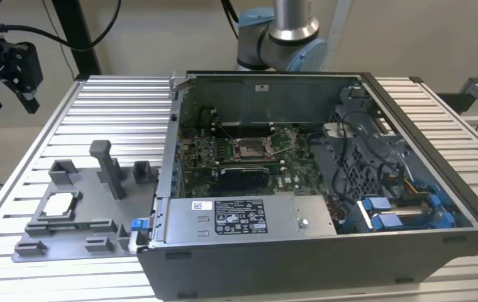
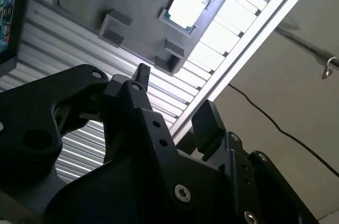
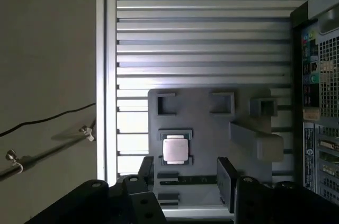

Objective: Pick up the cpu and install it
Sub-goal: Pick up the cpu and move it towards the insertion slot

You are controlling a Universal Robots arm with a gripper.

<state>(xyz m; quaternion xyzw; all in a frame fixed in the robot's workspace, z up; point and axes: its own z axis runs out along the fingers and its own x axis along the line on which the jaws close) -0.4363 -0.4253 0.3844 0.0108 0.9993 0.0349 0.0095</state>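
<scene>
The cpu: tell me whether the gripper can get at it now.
Probably yes. The cpu lies uncovered in its grey fixture, and the open gripper has nothing between it and the chip.

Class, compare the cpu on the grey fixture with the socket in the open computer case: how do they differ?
The cpu has a pale silver top; the socket looks dark-framed. The cpu lies on the grey fixture outside the case; the socket sits inside it. Both are squarish.
</scene>
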